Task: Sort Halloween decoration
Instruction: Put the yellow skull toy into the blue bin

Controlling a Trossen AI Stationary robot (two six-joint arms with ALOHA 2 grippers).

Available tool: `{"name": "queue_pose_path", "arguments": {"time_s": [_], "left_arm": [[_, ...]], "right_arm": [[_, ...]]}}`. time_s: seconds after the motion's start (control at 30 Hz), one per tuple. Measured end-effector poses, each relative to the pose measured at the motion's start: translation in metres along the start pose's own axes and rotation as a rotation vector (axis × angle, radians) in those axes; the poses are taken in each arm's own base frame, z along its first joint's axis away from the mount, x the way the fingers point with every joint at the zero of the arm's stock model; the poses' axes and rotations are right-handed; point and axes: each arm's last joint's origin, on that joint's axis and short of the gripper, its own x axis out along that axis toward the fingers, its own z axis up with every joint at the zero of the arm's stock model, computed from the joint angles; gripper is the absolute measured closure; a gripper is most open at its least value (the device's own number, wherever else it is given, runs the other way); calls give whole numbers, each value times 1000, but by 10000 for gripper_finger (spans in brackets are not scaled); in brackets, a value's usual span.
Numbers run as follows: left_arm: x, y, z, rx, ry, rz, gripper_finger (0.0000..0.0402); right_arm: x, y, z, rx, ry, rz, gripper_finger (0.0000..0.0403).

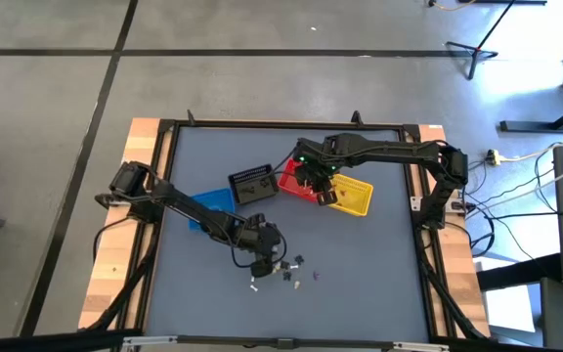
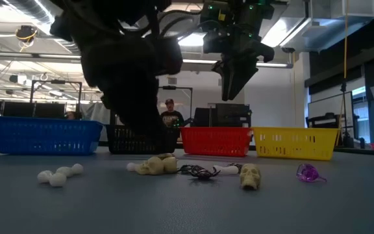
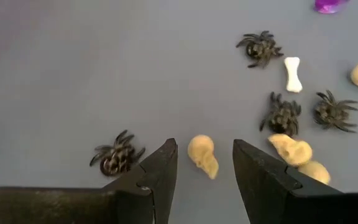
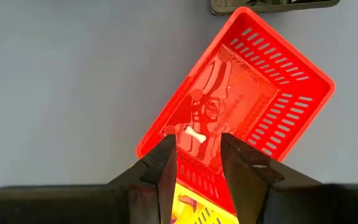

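The left gripper [image 3: 204, 177] is positioned low over the front of the grey table [image 1: 360, 293], its fingers spread with a cream skull [image 3: 202, 155] lying on the surface between them, not pinched. Black spiders [image 3: 283, 115], a white bone [image 3: 293, 74] and further cream skulls [image 3: 292, 150] are scattered nearby, with a purple trinket [image 2: 308, 173] set apart. The right gripper [image 4: 199, 163] is held above the red basket [image 4: 272, 99], its fingers parted and empty. A small white bone [image 4: 194, 135] lies inside that basket. A yellow basket [image 1: 352, 196], black basket [image 1: 251, 183] and blue basket [image 1: 208, 202] are aligned alongside.
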Motion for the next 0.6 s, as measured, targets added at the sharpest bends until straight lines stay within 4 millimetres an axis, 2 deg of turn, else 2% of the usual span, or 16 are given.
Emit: {"name": "queue_pose_path", "arguments": {"time_s": [0.6], "left_arm": [[0, 1, 0, 0, -22, 42, 254]], "right_arm": [[0, 0, 0, 0, -2, -1, 278]]}}
